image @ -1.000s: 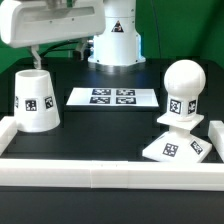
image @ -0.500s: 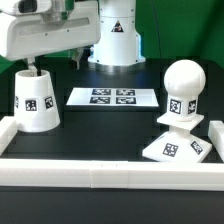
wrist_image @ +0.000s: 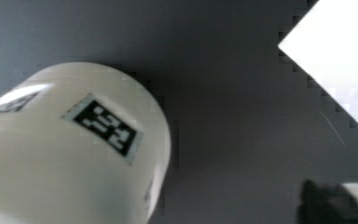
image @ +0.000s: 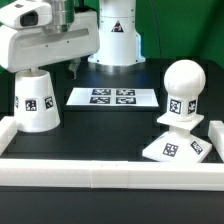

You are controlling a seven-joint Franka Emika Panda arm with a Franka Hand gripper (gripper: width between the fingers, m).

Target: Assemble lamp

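Note:
The white tapered shade (image: 37, 100) stands on the black table at the exterior view's left, tag facing out. It fills much of the wrist view (wrist_image: 78, 140). My gripper (image: 50, 70) is open and low over the shade's top. One finger (image: 72, 68) hangs beside the shade on the exterior view's right, and the other is down inside the shade's open top. In the wrist view one dark finger (wrist_image: 332, 203) stands apart from the shade's wall. The rounded bulb (image: 184, 88) stands upright on the flat square base (image: 172, 147) at the right.
The marker board (image: 112, 97) lies flat between the shade and the base. White rails (image: 110, 172) edge the table at the front and sides. The robot's white pedestal (image: 117, 40) stands at the back. A white flat edge (wrist_image: 345, 60) shows in the wrist view.
The hand has come down from above the shade to close over its top. The shade, bulb and base have not moved.

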